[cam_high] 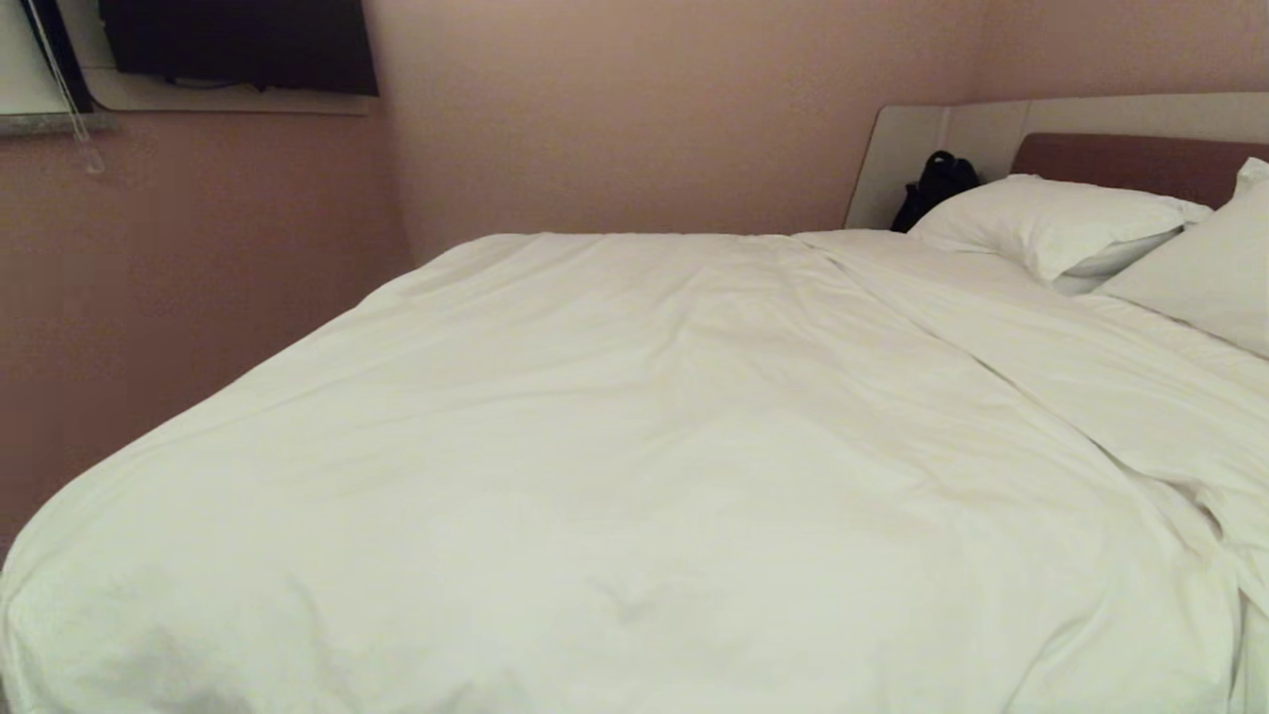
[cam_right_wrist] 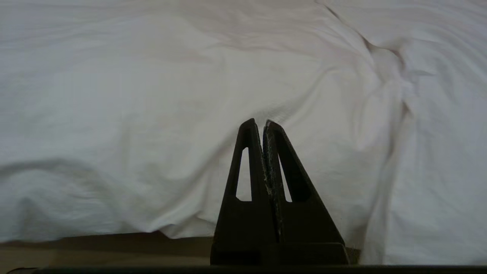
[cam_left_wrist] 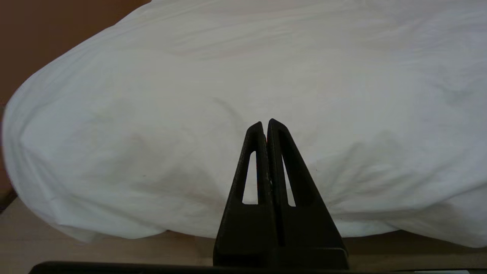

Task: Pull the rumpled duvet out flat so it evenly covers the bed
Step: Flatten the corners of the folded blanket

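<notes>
**Soft duvet spread over the bed**

The puffy, creased white duvet (cam_high: 634,426) blankets the bed (cam_high: 1140,164), reaching plump pillows (cam_high: 1051,223) beside the headboard. Left claw (cam_left_wrist: 265,123) and right claw (cam_right_wrist: 260,122), black and wedge-shaped, sit closed and empty near the duvet's overhanging edge.

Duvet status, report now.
Left gripper and right gripper shut, empty, short of the bed edge. Duvet covers most of the bed, creased on the right. Nothing in the way.

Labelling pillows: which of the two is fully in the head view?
The pillow farther from the camera, beside the black bag. Its whole outline shows; the nearer pillow is cut off by the frame's right edge.
</notes>
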Robot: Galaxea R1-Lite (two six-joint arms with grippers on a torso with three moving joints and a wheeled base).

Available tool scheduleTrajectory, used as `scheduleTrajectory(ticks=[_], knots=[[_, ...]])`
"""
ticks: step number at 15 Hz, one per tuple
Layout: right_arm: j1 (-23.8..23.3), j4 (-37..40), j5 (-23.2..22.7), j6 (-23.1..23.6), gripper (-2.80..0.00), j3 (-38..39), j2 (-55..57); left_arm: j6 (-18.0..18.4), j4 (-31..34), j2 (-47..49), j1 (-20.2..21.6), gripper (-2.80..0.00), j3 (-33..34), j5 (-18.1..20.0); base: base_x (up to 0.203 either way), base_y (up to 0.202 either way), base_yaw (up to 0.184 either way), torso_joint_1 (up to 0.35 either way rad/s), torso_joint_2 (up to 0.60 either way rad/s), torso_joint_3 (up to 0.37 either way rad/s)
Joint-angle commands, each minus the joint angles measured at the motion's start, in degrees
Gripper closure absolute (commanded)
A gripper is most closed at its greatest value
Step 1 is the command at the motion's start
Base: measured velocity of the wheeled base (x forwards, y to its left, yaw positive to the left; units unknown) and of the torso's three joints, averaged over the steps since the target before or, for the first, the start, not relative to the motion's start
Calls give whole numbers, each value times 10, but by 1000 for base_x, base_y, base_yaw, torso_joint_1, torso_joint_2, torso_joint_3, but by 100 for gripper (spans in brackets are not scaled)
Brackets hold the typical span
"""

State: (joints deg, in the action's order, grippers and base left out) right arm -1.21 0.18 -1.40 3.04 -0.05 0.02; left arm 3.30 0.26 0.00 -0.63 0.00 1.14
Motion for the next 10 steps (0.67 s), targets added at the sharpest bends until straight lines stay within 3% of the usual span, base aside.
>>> scheduleTrajectory(ticks=[1,10], knots=[[1,0,0,0,0,0,0,1,0,0,0,0,0,0,0,198,1,6,2,3],[1,0,0,0,0,0,0,0,0,0,0,0,0,0,0,194,0,1,2,3]])
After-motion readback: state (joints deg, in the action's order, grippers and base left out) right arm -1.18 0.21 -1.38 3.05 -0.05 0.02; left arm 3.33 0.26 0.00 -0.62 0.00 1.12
